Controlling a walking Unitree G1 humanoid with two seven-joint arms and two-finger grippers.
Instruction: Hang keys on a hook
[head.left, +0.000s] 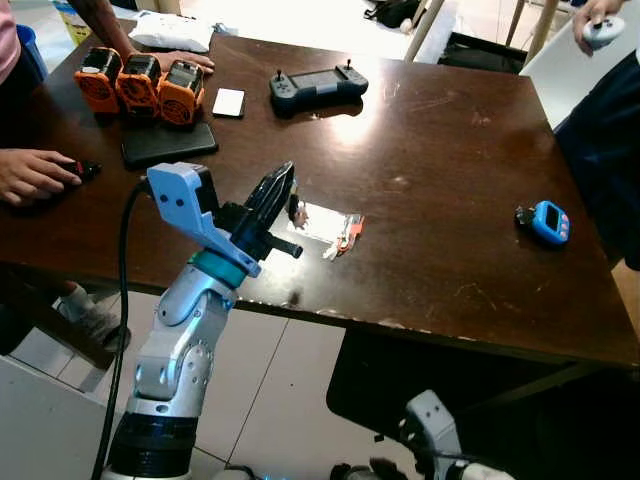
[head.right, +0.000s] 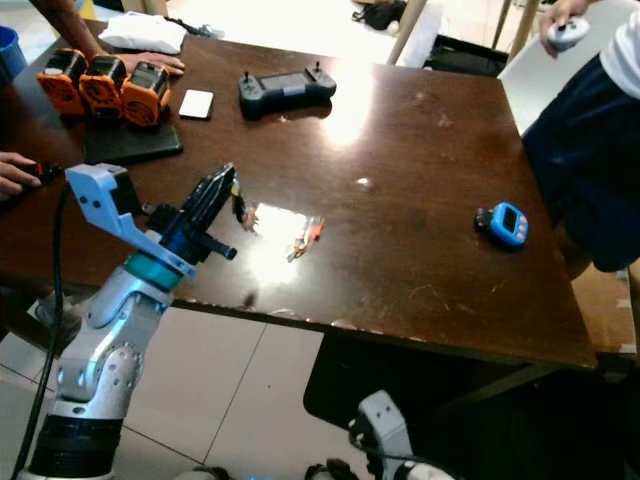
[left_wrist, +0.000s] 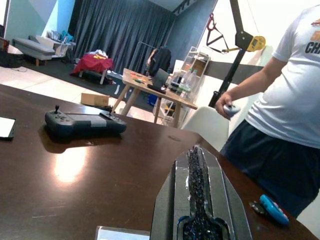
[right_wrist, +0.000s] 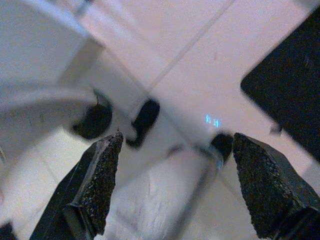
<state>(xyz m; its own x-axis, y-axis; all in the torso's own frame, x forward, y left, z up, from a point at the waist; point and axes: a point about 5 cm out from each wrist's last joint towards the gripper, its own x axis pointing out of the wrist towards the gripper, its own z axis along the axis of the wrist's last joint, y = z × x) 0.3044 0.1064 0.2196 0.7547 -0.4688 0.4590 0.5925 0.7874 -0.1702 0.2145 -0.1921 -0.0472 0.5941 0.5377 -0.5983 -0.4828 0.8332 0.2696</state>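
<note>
My left gripper (head.left: 284, 178) hovers well above the front part of the dark wooden table (head.left: 440, 150), its fingers pressed shut (left_wrist: 196, 152). A small dark piece with an orange bit (head.left: 296, 211) sits just under the fingertips; I cannot tell whether it is held. Below it a clear plastic piece with a red-orange part (head.left: 337, 232) lies flat on the table. A blue fob with a black ring (head.left: 546, 221) lies far to the right. My right gripper (right_wrist: 175, 145) hangs open below the table, over the tiled floor.
At the back left are three orange battery packs (head.left: 140, 84), a black slab (head.left: 168, 143), a white phone (head.left: 229, 102) and a dark handheld controller (head.left: 318, 86). A person's hand (head.left: 32, 172) rests at the left edge. Another person (head.left: 602, 140) stands at the right.
</note>
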